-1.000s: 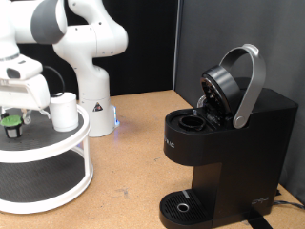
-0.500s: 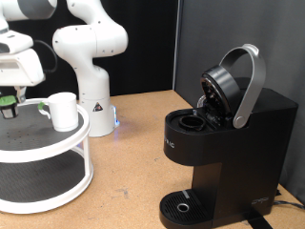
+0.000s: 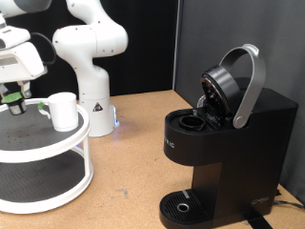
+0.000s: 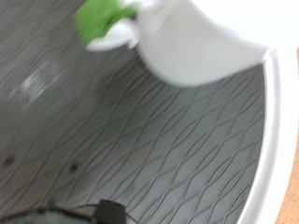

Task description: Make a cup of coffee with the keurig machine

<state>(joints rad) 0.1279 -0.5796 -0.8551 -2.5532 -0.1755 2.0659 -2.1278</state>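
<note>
Count, exterior view: one white cup (image 3: 63,111) on top tier of stand. One keurig machine (image 3: 227,143), black, lid raised. One small dark pod (image 3: 13,98) with green top, at gripper (image 3: 13,95). One two-tier round white stand (image 3: 43,160): two shelves. One white robot arm (image 3: 84,43). Wrist view: one cup (image 4: 210,37), one green tag on its handle, blurred.

Exterior view: fixed off-arm, level, facing the keurig machine (image 3: 229,134) near its right. Wrist view: close over the grey tray (image 4: 159,159) — blurred. Shared — tray (image 3: 57,143), cup (image 3: 63,110) (image 4: 201,42).
</note>
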